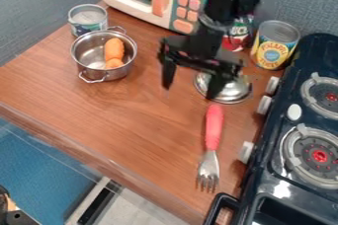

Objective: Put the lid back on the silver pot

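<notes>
The lid (pixel 237 92) lies near the bench's (pixel 142 118) right edge, beside the stove (pixel 274 187), and the pot (pixel 120 72) stands open toward the left edge. The claw (pixel 190 91) hangs over the bench with its fingers spread and nothing between them, one of them in front of the lid. The step in hand is likely the grasp: centre the claw over the lid, come straight down and pinch the knob, if there is one; the claw hides too much to tell. A grip on the sloping rim could slip or tip it. Then lift well clear, carry it level and lower it squarely over the pot's rim. The carrot (pixel 113 50) leans up inside and might prop the lid. The pineapple can (pixel 274 45) and red can (pixel 236 34) crowd the lid's far side, the fork (pixel 212 128) its near side; a grey can (pixel 88 20) stands just behind the pot.
</notes>
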`<state>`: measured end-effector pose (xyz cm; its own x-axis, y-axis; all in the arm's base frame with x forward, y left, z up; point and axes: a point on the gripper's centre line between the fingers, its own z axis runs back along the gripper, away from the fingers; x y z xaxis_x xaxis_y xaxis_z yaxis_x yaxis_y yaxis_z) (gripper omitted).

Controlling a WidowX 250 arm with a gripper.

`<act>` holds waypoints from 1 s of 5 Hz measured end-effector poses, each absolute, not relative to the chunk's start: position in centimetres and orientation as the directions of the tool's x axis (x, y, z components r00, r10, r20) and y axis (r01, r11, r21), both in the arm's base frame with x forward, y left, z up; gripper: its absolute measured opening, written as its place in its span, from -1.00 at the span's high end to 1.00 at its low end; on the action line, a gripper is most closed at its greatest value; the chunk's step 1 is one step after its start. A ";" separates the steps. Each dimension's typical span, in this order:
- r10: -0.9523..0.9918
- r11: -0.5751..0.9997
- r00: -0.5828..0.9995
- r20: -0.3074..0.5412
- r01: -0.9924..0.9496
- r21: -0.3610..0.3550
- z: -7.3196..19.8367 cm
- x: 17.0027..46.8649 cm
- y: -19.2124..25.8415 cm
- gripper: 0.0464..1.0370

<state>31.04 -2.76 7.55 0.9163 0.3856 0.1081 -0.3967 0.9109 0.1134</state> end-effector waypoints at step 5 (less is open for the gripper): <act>0.331 0.942 0.940 0.087 -0.334 0.020 3.4 40.6 -3.5 -0.92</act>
<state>40.63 -3.55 3.36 0.9395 0.3313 0.0872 -0.3341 0.9423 0.0202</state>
